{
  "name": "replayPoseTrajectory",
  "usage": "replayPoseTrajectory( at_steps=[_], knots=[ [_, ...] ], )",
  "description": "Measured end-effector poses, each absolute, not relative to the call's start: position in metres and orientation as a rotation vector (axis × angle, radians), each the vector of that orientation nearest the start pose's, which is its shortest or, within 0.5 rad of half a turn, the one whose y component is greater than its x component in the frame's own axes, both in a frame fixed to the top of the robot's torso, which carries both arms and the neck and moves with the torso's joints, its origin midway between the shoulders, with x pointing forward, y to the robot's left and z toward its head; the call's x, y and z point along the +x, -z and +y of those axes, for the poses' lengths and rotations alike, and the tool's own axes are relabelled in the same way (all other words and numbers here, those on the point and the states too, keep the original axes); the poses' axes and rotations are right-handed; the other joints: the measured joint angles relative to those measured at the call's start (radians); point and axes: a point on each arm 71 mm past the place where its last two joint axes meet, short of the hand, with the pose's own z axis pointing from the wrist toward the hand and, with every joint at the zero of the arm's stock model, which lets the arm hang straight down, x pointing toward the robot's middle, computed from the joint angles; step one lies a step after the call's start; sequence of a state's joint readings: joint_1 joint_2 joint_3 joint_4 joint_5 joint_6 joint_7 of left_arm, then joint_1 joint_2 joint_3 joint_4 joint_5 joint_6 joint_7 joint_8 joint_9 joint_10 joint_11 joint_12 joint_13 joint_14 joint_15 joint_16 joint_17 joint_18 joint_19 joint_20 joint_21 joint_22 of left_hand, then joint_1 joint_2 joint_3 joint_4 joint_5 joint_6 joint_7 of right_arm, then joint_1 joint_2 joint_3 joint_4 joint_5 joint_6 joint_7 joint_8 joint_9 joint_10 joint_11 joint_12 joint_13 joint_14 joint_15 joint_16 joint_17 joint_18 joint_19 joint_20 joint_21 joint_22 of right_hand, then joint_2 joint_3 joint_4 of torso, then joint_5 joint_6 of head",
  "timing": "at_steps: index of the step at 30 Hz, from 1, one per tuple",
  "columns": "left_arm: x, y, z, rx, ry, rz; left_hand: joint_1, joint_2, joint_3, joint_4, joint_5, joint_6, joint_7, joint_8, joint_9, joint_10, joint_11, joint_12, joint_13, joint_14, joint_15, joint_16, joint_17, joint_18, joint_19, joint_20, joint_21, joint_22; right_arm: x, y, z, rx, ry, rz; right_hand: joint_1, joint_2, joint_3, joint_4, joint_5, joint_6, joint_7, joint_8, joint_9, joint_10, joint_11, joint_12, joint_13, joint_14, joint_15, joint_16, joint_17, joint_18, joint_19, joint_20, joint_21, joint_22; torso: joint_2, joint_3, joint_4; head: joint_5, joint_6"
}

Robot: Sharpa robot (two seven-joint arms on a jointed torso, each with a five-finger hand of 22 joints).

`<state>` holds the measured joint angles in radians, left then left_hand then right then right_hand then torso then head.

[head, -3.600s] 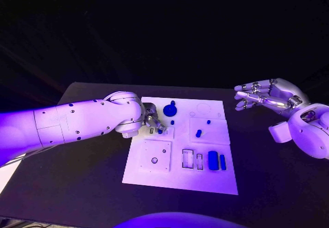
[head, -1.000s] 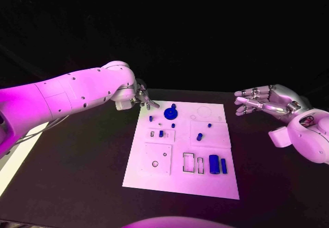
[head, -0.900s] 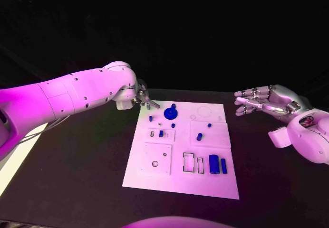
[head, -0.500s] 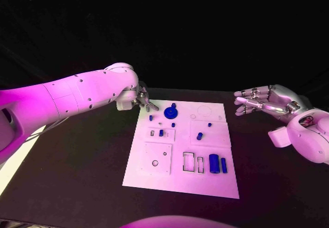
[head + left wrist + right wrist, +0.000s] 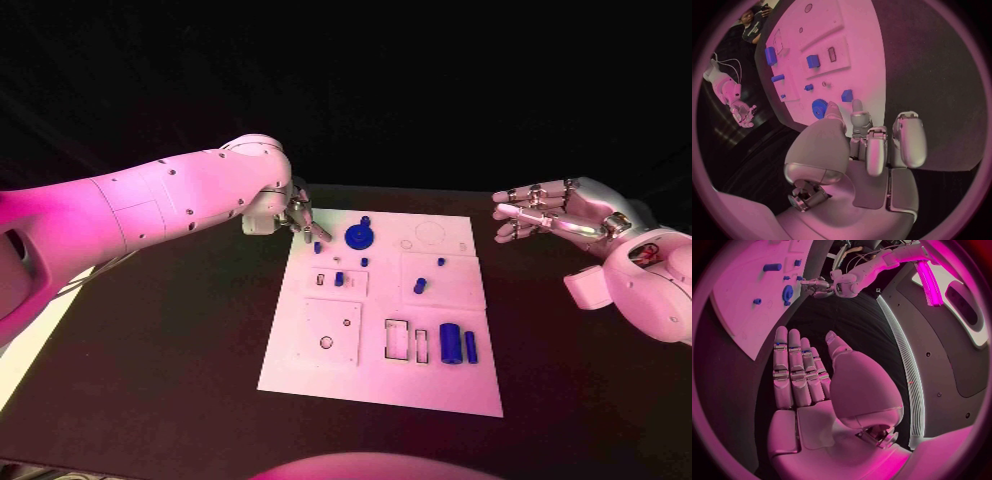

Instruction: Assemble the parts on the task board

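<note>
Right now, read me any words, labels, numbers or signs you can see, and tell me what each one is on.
None can be read. The task board carries only outlines, holes and blue parts, no print. The left hand and right hand show no legible marking.

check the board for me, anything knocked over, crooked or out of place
Nothing stands out. The task board lies flat on the table, and the blue parts sit in its recesses or lie on it. The left hand hovers at the board's far left corner; the right hand is off to the side, holding nothing.
</note>
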<state>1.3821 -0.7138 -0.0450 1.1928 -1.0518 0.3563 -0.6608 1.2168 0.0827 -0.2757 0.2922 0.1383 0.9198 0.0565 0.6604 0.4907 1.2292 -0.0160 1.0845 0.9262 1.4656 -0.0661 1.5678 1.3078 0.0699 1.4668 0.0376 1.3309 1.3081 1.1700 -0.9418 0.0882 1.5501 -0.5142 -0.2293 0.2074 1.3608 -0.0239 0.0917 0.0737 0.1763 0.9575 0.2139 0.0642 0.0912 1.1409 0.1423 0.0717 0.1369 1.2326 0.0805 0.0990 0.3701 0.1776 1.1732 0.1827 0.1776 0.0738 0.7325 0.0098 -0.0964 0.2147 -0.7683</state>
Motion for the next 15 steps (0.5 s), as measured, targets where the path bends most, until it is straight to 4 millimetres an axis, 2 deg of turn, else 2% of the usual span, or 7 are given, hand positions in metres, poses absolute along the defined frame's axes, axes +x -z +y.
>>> replayPoseTrajectory(
  at_steps=[10,15],
  knots=[
    [0.5514,0.1631,0.2606,-0.258,0.073,2.372,0.0,0.0,0.0,0.0,0.0,0.0,0.0,0.005,0.004,0.0,0.0,0.004,0.004,0.004,-0.004,0.0,0.0,0.0,0.0,0.0,0.005,0.0,0.4895,0.1472,-0.2405,0.651,-1.33,1.584,0.0,0.0,-0.002,-0.002,0.0,0.0,0.0,0.0,0.0,0.0,0.0,0.001,0.0,0.0,0.0,0.0,0.0,0.0,0.002,0.002,0.0,0.0,0.0,0.0,0.0,0.002,0.003],
    [0.5507,0.1652,0.2599,-0.253,0.071,2.38,0.008,0.008,0.0,0.0,0.004,-0.004,-0.004,0.005,0.006,0.0,0.0,0.004,0.006,0.004,-0.003,0.0,0.0,0.0,0.0,0.0,0.005,0.0,0.4895,0.1473,-0.2405,0.652,-1.33,1.585,0.0,0.0,-0.002,-0.002,0.0,0.0,0.0,0.0,0.0,0.0,0.0,0.001,0.0,0.0,0.0,0.0,0.0,0.0,0.002,0.002,0.0,0.0,0.0,0.0,-0.0002,0.002,0.003]
  ],
)
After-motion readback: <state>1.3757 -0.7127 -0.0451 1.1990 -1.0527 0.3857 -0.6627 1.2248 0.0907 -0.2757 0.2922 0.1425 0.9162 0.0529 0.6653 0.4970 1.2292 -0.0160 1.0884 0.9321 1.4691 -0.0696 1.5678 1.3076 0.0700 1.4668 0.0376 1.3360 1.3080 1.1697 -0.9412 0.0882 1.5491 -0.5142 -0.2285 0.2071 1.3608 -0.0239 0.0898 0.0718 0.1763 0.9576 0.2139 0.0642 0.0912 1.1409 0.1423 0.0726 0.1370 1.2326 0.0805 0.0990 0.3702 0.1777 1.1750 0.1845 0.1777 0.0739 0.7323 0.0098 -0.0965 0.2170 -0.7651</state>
